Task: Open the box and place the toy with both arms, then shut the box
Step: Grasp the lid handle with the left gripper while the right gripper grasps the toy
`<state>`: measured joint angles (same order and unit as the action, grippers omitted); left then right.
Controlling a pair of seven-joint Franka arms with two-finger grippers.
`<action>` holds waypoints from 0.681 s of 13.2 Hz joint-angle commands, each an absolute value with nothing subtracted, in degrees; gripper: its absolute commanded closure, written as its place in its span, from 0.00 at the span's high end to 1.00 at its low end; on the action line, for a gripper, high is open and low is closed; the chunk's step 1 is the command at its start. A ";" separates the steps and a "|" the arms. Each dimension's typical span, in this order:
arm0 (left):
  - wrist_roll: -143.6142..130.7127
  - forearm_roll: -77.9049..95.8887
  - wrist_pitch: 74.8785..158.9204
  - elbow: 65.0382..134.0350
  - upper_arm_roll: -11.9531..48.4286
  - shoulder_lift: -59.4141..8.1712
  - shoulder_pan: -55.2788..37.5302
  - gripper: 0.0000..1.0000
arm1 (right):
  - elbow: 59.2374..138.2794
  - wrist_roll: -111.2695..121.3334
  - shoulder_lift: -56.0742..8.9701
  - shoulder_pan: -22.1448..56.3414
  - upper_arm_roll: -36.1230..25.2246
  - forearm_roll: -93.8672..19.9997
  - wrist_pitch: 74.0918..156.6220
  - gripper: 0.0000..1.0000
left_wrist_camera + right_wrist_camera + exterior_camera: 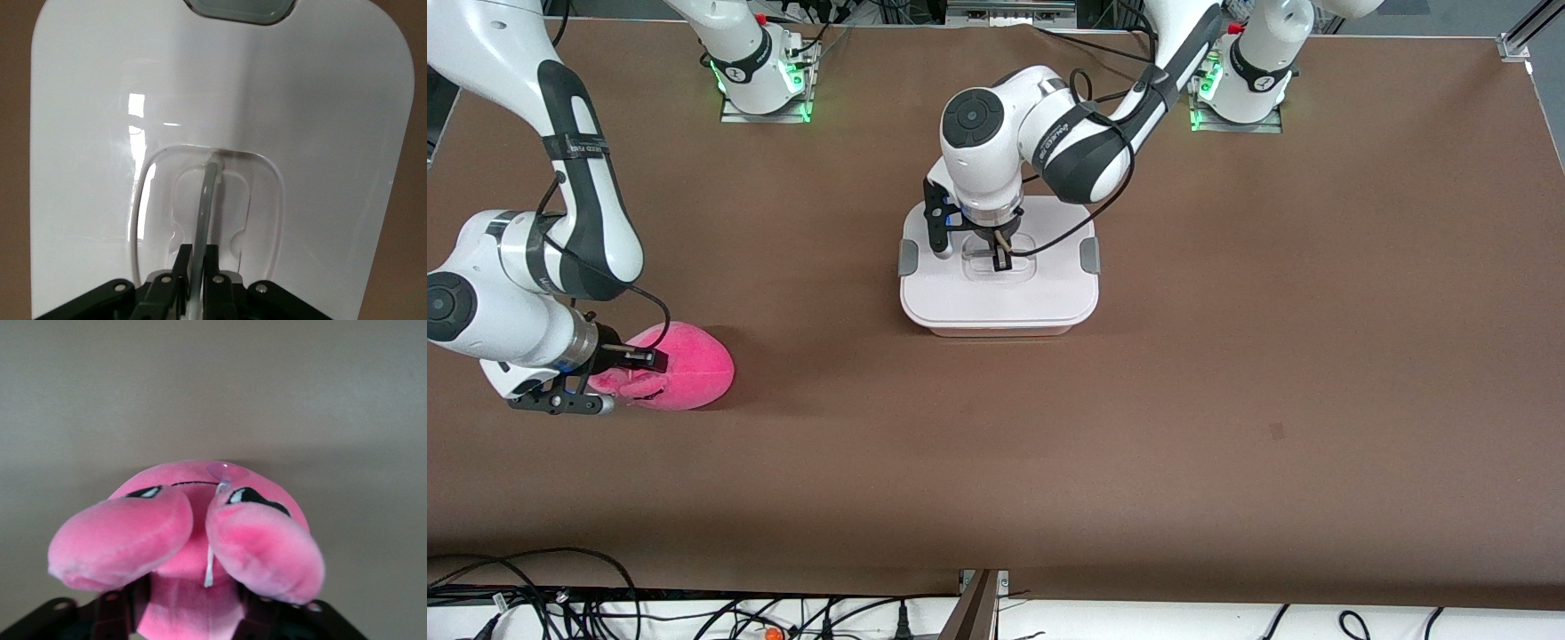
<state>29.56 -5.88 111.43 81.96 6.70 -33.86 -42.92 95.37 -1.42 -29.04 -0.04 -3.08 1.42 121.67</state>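
Two grips: left gripper [1000, 258] pinches box [999, 298] handle [205, 200]; right gripper [633, 369] pinches toy [685, 366].

I count one box [999, 293] on the table [1227, 356], with one white lid [320, 133] and two grey side clips [908, 257]. I see one clear handle [203, 200] in the lid's centre. There is one pink toy [685, 364]; its face shows two dark eye marks, I think. Two arms are in view, so two grippers: the left gripper [1000, 258] and the right gripper [627, 373].
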 commanded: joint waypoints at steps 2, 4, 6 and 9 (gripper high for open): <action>30.32 -7.12 108.03 81.21 6.59 -31.74 -43.51 0.00 | 95.71 2.18 -28.56 0.79 -2.81 0.97 122.08 0.07; 30.32 -7.03 105.75 81.12 6.68 -30.50 -43.51 0.00 | 95.36 6.04 -28.22 0.79 -2.81 1.05 121.99 0.00; 30.41 -6.94 103.55 81.04 6.68 -29.10 -43.42 0.00 | 94.23 12.45 -27.86 0.70 -2.81 1.14 119.99 0.00; 30.50 -6.24 100.29 80.86 6.50 -26.55 -42.63 0.00 | 86.17 23.00 -27.69 1.14 -2.38 0.88 109.82 0.00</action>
